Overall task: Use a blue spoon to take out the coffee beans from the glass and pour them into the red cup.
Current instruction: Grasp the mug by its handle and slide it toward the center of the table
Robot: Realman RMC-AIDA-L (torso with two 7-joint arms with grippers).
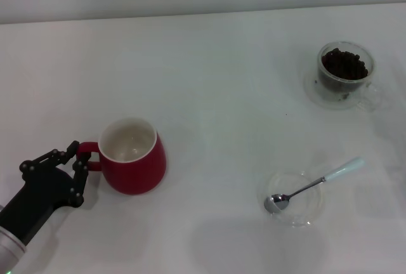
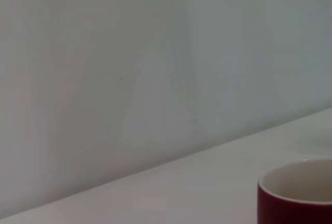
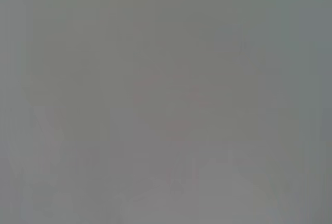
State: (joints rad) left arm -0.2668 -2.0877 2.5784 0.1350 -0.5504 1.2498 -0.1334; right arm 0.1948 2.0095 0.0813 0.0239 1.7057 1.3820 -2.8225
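Left pincer point(image 1: 77, 160) closed on the red cup point(image 1: 134, 156) handle, near-left counter point(image 1: 209, 71). Right pincer unseen, so I cannot tell its state. Blue spoon point(image 1: 315, 183) lies on a dish point(image 1: 295, 199), well apart from the glass point(image 1: 346, 74) of coffee beans point(image 1: 344, 65). Risks I see: dragging the cup over; spilling beans in transit.

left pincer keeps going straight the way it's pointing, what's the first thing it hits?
The red cup. The left pincer points toward the cup's side with its fingertips already at the loop handle, apparently around it, so the handle comes first. Contact with the handle can't be confirmed.
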